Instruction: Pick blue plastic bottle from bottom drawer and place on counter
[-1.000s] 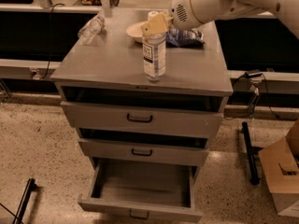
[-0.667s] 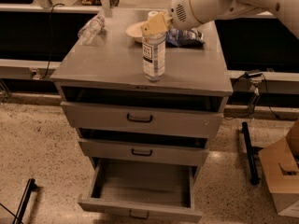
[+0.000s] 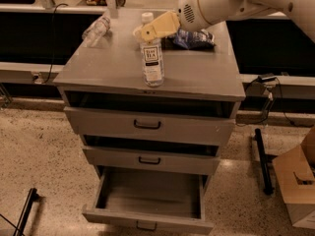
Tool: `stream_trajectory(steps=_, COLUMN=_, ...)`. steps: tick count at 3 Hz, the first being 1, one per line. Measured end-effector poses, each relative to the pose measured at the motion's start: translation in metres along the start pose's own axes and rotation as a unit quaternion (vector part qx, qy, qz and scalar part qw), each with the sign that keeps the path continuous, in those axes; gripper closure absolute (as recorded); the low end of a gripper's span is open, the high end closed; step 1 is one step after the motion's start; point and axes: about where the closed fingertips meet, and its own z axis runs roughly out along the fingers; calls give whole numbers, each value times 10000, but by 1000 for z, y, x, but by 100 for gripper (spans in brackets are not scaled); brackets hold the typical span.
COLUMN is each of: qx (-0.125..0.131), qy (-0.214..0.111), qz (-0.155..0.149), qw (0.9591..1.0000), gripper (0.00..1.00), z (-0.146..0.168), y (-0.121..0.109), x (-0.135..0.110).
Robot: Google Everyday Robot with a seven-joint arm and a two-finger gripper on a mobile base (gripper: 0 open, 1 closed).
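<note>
The blue plastic bottle (image 3: 152, 65) stands upright on the table (image 3: 202, 77), near the middle of its front edge. My gripper (image 3: 148, 31) sits at its neck, just under the cap, with my arm coming in from the back right corner. Whether it pinches the neck I cannot tell.

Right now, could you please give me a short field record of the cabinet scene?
blue plastic bottle: upright on the counter, near its front edge
gripper: at the bottle's neck, arm reaching in from the right
bottom drawer: pulled open
clear bottle: lying at the counter's back left
blue bag: at the counter's back right
</note>
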Motion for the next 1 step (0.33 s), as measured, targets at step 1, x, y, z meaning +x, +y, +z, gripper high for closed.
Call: stream_trajectory(steps=1, qx=0, qy=0, qz=0, qw=10000, gripper=0, z=0, y=0, x=0)
